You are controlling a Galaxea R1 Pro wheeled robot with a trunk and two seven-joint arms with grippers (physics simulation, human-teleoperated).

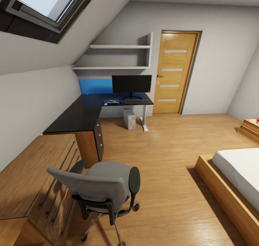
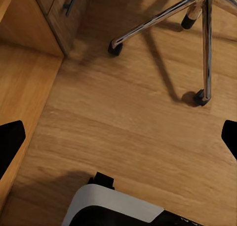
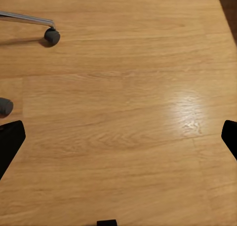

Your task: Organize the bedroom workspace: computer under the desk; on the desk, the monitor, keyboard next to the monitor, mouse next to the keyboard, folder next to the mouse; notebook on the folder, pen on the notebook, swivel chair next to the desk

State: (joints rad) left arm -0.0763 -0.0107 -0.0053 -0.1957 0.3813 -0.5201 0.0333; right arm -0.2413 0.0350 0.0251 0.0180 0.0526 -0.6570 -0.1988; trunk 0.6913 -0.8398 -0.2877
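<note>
Facing swivel chair (image 1: 102, 188), pincers (image 2: 118, 137) apart.

An attic bedroom in a home: a sloped ceiling with a skylight (image 1: 46, 5), a bed (image 1: 237, 174) on a wooden frame, a wooden door (image 1: 175, 72), plank flooring, and a corner desk (image 1: 77, 115) with monitor (image 1: 131, 84) and swivel chair (image 1: 102, 186).

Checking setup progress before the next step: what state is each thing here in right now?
Chair: upright on the floor, apart from the desk, seat bare.
Monitor: upright on the desk, screen dark.
Keyboard: flat on the desk, before the monitor.
Computer: standing on the floor under the desk.
Door: shut.
Left gripper: open, over the floor.
Right gripper: open, over the floor.
</note>
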